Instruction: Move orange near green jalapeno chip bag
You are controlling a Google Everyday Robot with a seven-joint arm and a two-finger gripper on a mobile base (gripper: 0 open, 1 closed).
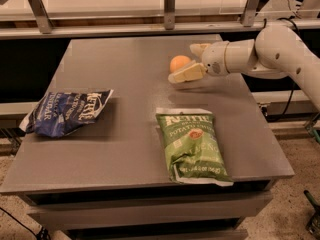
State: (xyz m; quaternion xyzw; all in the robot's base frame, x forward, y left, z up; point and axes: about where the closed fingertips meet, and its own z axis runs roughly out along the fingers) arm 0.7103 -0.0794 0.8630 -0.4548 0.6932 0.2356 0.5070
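The orange (178, 63) sits on the grey table (130, 134), in its far right part. My gripper (189, 63) reaches in from the right at table height with its two pale fingers open around the orange, one finger (186, 74) in front of it and the other (199, 49) behind. The orange lies between them, its right side hidden. The green jalapeno chip bag (192, 145) lies flat near the table's front right, well in front of the orange and the gripper.
A dark blue Kettle chip bag (67, 111) lies at the table's left edge. A rail with metal posts (169, 6) runs behind the table. My white arm (272, 54) spans the table's right edge.
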